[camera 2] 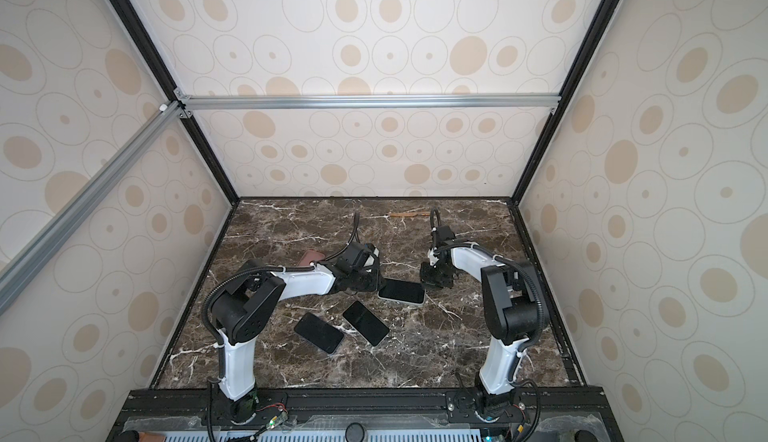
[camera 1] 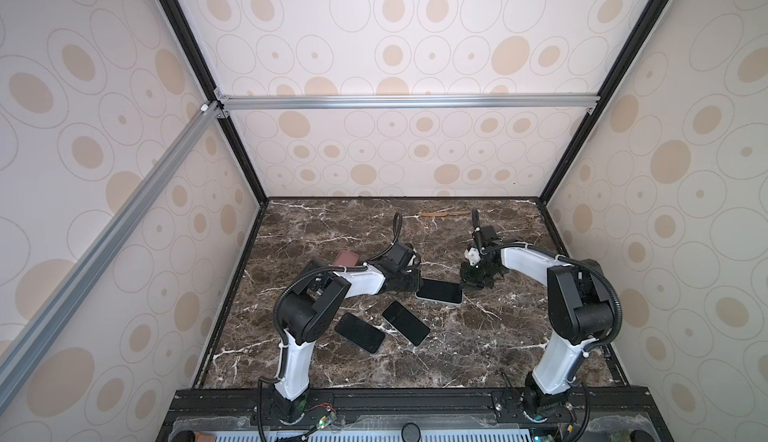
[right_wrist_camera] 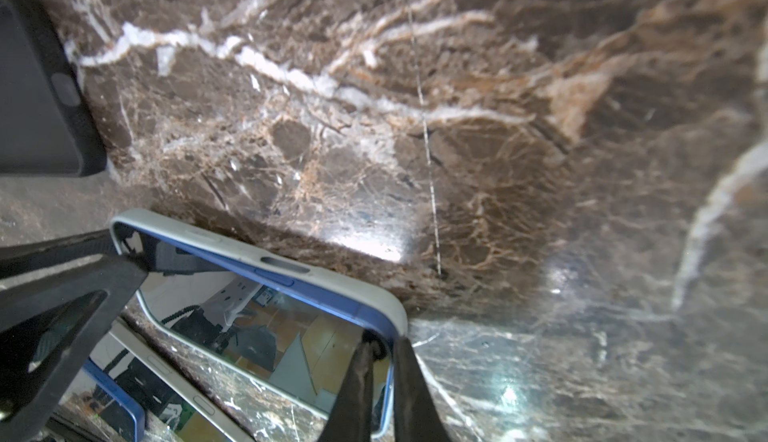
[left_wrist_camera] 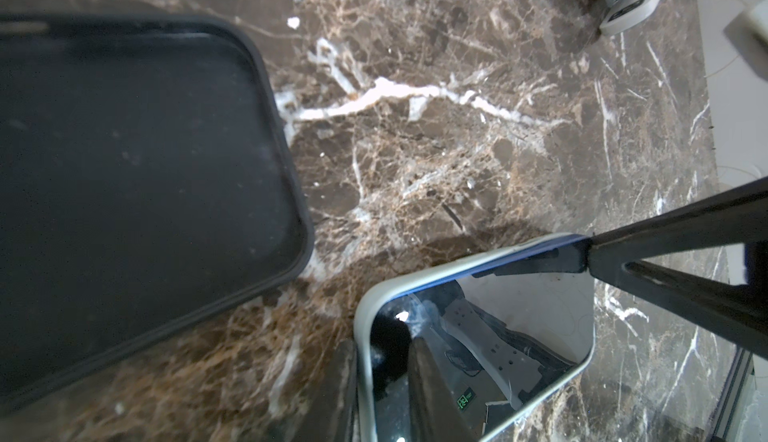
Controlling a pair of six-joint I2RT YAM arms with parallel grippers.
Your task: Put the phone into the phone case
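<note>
1. The phone (camera 1: 439, 291) lies screen-up near the middle of the marble table (camera 1: 478, 361), inside the pale grey phone case (right_wrist_camera: 345, 287). In the right wrist view its blue side frame, button included, stands above the case lip along one long edge. I judge it not fully seated there.
2. My right gripper (right_wrist_camera: 382, 342) has its fingers drawn almost together on the near corner of that same edge. It looks to me like a nip on the case and the phone's corner.
3. My left gripper (camera 1: 413, 285) is at the opposite short end. One finger (left_wrist_camera: 432, 386) rests on the glass, and a dark shape just outside the end wall may be the other. Whether it truly clamps the wall I cannot tell.
4. The step in hand, as I read it, is the final seating, with insertion mostly done.
5. Next I would want downward pressure along the raised blue edge, with the far end held against lifting or sliding on the glossy stone. The nip must not hold the lip away from the frame.
6. Further out, an empty black case (left_wrist_camera: 124, 191) lies just beside the phone. A dark phone-shaped slab (camera 1: 359, 332) sits nearer the arm bases, and a brown case (camera 1: 347, 258) is partly hidden behind the left arm. I see neither gripper on any of them.
</note>
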